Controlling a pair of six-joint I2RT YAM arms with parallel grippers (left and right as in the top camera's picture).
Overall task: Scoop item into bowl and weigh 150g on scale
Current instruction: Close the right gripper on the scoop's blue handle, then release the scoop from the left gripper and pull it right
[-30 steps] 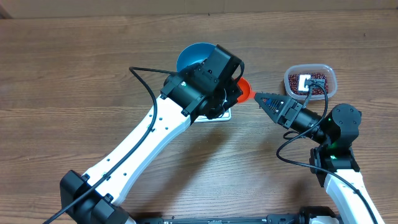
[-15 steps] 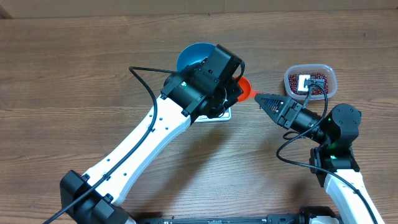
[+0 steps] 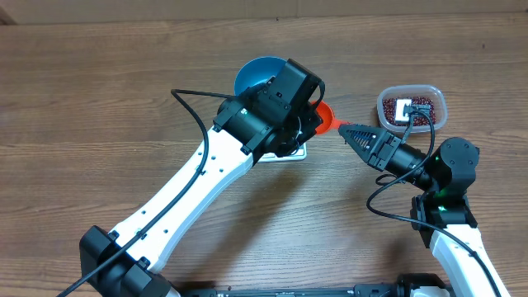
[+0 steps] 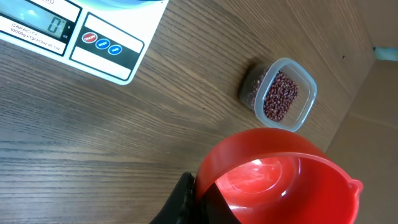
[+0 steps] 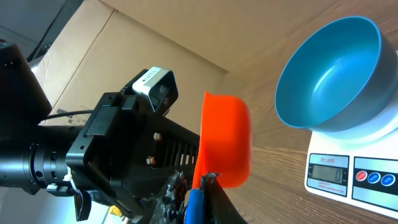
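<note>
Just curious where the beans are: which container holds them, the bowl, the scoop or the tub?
The clear plastic tub, standing apart from the scale, holds the red-brown beans. The blue bowl on the scale and the red scoop are both empty.

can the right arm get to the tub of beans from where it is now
Probably yes: the clear tub of beans sits uncovered right beside the right arm, only bare table between them. The right end effector is at the red scoop.
</note>
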